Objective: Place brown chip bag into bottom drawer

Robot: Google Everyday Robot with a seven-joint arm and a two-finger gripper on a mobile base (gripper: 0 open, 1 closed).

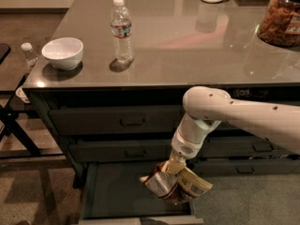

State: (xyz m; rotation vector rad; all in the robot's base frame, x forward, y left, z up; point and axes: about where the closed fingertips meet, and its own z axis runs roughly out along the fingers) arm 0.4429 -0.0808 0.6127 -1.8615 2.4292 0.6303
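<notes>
The brown chip bag [180, 185], crinkled tan and dark brown, hangs from my gripper [169, 172] over the right part of the bottom drawer [112, 193]. The gripper is shut on the bag's upper middle, and the bag hangs crumpled over the open drawer. The drawer is pulled out, lowest of the left column, with a flat dark bare inside. My white arm [234, 116] comes in from the right and bends down to the gripper.
Two shut handled drawers [126, 122] sit above the open one. On the counter stand a water bottle [122, 29], a white bowl [63, 53] and a jar of brown snacks [281, 18]. A black stand [14, 125] is at the left.
</notes>
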